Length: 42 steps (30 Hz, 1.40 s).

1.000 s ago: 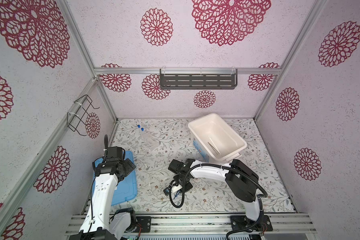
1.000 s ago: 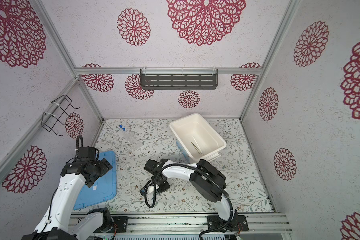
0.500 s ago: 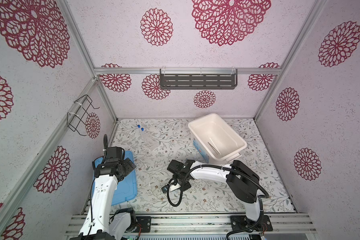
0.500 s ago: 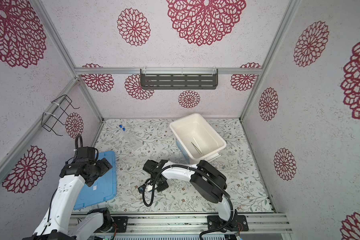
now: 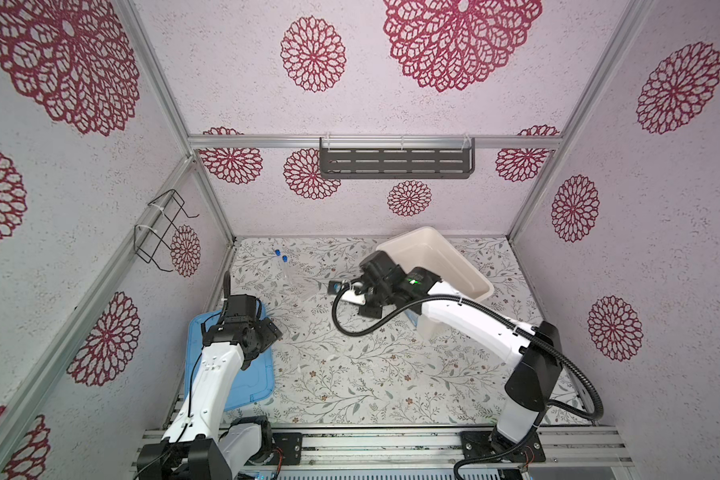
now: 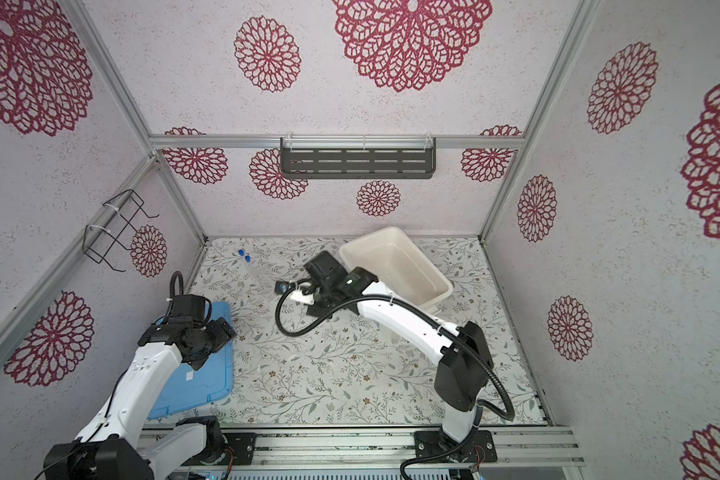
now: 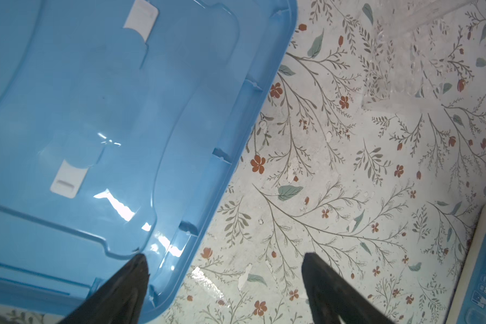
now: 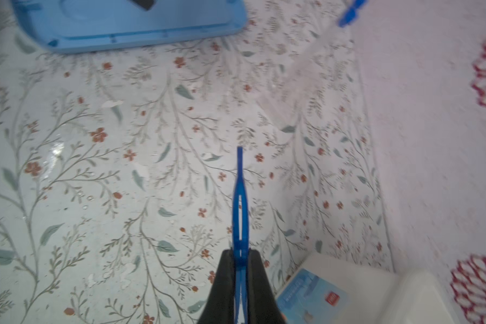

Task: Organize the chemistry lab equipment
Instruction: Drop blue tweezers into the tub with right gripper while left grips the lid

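Got the dark blue tweezers pinched in the right claw, up off the mat, just beside the white tub but not over it yet. Seeing the left claw spread wide and empty at the blue lid's edge, well apart from the tub. Worth worrying about: gripped only around the middle, so could swivel or slip out, or snag the tub's rim if carried low. Slim, springy, glossy plastic, both legs squeezed flat together. Also spotted two clear round blue-capped tubes well away from the tub, likely rollers.
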### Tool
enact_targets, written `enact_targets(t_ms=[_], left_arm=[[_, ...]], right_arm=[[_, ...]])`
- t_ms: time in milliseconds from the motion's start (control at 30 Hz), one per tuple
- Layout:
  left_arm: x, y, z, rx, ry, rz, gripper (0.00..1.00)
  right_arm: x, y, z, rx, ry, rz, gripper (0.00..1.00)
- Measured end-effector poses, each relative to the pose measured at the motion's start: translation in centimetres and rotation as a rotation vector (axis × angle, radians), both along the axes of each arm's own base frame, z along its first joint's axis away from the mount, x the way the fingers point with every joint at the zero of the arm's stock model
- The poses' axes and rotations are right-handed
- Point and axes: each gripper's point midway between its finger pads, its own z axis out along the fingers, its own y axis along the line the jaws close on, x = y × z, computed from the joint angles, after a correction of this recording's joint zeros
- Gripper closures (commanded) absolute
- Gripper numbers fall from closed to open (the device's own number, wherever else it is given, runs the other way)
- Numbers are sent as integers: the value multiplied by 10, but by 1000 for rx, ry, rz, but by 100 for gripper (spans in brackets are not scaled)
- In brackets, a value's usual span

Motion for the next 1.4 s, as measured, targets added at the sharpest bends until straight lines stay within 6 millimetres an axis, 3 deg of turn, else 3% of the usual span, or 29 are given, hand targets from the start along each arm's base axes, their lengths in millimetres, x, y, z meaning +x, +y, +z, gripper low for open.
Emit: enact_targets(t_ms=[133, 267, 400, 700, 833, 967, 1100, 1233, 1400], left_arm=[[5, -11, -13, 11, 14, -23, 14], [1, -13, -40, 12, 89, -14, 18], [-5, -15, -63, 1, 151, -17, 18], [-3, -14, -71, 11, 167, -37, 14], [-4, -13, -84, 14, 214, -45, 17], [-2, -11, -87, 17, 231, -42, 17], [-2, -11, -87, 16, 230, -38, 18], [-3, -9, -87, 22, 233, -32, 26], [-5, -7, -88, 31, 242, -26, 32]], right_arm=[[58, -71, 18, 42, 6, -231, 93], [108, -140, 26, 67, 37, -460, 92], [136, -183, 15, 47, 70, -631, 93], [138, -203, -79, -36, 287, -782, 93], [144, -207, -124, -76, 345, -837, 93], [152, -208, -163, -104, 380, -888, 85], [150, -213, -180, -119, 388, -924, 72], [150, -215, -182, -114, 382, -942, 66], [150, -215, -155, -74, 348, -936, 59]])
